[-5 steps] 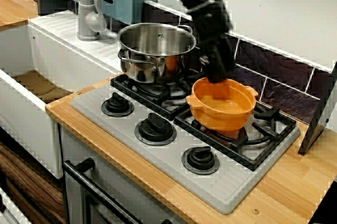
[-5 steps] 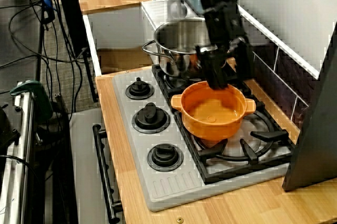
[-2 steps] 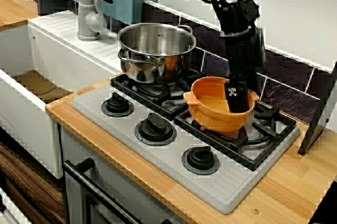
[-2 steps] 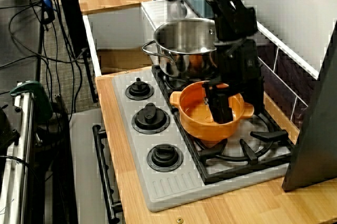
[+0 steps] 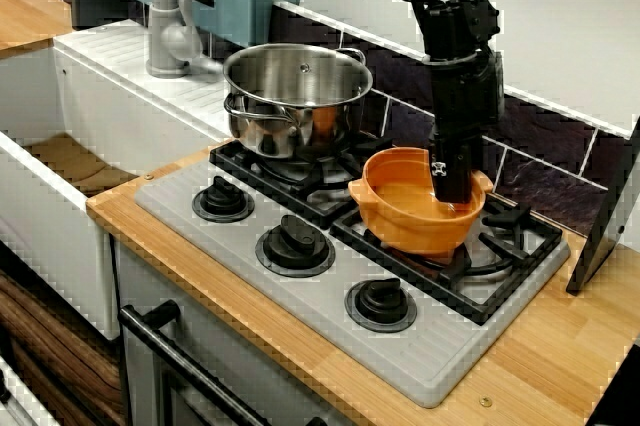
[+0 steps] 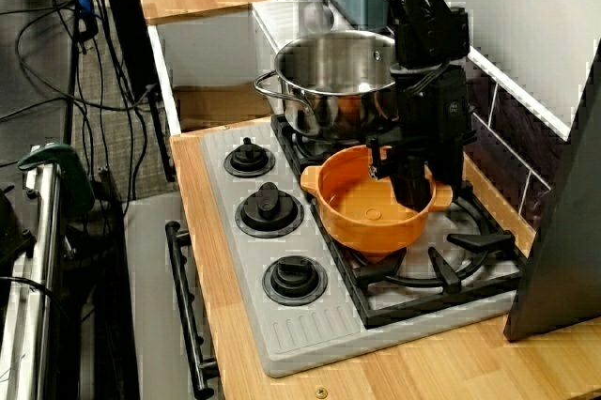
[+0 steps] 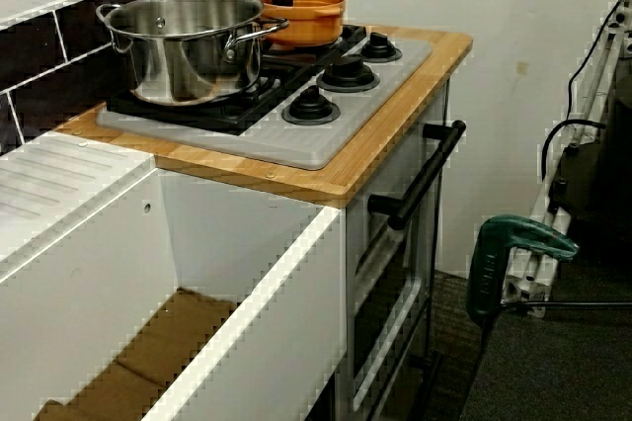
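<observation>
Nearest you, in the view across the stove front, three black knobs (image 5: 296, 242) line the grey hob. Behind them the orange pot (image 5: 400, 226) sits on the right-hand grate (image 5: 505, 246). Your gripper (image 5: 452, 186) hangs at a slight tilt at the pot's far-right rim, its tips dipping inside by the handle. Neither this view nor the higher side view shows whether they are spread or nipping the rim. Farther back stands the steel pot (image 5: 297, 96), just beside the orange one, then the dark tiles (image 5: 530, 166).
</observation>
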Motion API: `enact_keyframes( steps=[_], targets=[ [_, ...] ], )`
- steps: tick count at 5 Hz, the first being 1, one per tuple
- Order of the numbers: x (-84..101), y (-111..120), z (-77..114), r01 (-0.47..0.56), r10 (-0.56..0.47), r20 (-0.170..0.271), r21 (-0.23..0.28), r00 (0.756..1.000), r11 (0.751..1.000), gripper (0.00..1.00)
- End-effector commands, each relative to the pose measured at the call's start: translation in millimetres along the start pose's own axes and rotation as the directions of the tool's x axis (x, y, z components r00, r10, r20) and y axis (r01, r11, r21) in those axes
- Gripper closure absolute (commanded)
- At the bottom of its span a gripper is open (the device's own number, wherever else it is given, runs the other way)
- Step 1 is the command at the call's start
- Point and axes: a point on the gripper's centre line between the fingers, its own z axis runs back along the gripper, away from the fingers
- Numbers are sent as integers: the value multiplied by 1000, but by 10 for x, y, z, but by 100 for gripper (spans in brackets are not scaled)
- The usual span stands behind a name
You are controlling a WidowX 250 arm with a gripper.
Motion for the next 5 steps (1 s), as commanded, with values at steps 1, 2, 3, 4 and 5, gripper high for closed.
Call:
enact_keyframes(
  steps=[1,2,3,4,5],
  targets=[
    [-40,-71,318,64,-67,67,38,996,997,100],
    [-213,-176,503,141,-140,116,-7,983,990,100],
    [-285,-204,592,201,-194,175,-24,965,979,100],
    [-350,-187,669,233,-234,227,29,946,972,100],
    [-424,-172,736,223,-229,253,55,940,973,100]
  ],
)
